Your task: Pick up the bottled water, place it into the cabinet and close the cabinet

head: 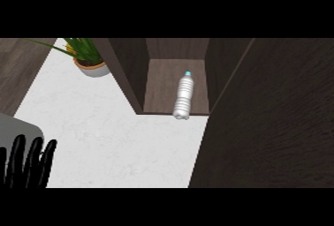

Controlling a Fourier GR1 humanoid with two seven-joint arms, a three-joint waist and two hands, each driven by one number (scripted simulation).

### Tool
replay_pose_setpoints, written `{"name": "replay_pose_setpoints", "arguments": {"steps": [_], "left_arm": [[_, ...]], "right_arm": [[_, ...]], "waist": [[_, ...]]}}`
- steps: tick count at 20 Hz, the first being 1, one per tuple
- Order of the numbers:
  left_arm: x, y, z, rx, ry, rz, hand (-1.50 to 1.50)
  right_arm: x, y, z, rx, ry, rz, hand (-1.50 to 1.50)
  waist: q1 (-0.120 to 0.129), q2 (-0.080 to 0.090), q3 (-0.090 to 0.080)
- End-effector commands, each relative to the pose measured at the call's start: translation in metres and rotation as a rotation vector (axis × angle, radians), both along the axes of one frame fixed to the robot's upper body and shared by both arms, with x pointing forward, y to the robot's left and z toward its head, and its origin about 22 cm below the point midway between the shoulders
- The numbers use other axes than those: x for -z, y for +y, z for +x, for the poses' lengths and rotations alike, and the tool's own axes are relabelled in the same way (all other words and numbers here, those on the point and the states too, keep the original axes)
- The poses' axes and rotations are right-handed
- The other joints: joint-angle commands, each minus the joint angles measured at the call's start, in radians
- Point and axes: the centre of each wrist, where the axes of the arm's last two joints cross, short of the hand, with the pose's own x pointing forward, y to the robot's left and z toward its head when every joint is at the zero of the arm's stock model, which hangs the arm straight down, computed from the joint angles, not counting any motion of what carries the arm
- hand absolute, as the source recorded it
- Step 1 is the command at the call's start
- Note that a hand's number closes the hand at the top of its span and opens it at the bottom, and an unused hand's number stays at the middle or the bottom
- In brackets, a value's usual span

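Inside the open cabinet (158,75) lies the bottled water (183,96), the left hand (23,172) resting lower-left, fingers (34,154) released.

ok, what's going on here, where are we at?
The bottled water lies on its side in the open cabinet, cap toward the back and base at the front edge, with nothing holding it. The left hand rests open at the lower left, fingers up; the right hand is out of view. The dark panel at right looks like the cabinet door, not yet closed. A potted plant stands on the counter.
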Motion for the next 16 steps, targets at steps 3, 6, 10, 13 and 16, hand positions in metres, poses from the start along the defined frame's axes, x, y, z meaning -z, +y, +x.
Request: {"name": "replay_pose_setpoints", "arguments": {"steps": [3, 6, 10, 13, 16], "left_arm": [[-0.004, 0.03, -0.021, -0.004, 0.01, -0.004, -1.5], [-0.013, 0.033, -0.03, 0.025, 0.004, -0.01, -1.5], [-0.019, 0.05, -0.035, 0.02, -0.009, -0.012, -1.5], [-0.006, 0.062, -0.037, 0.015, 0.011, -0.004, -1.5], [-0.008, 0.065, -0.038, 0.025, 0.003, -0.009, -1.5]], "right_arm": [[-0.022, 0.046, -0.009, -0.148, -0.03, 0.112, 1.5], [-0.027, 0.052, -0.006, -0.162, -0.033, 0.106, 1.5], [-0.029, 0.055, 0.0, -0.145, -0.015, 0.129, 1.5], [-0.026, 0.06, 0.009, -0.142, 0.03, 0.164, 1.5], [-0.027, 0.069, 0.028, -0.127, 0.034, 0.173, 1.5]], "waist": [[0.014, -0.009, -0.005], [0.027, -0.009, -0.006], [0.038, -0.007, -0.006], [0.047, -0.002, -0.007], [0.046, 0.002, -0.005]]}}
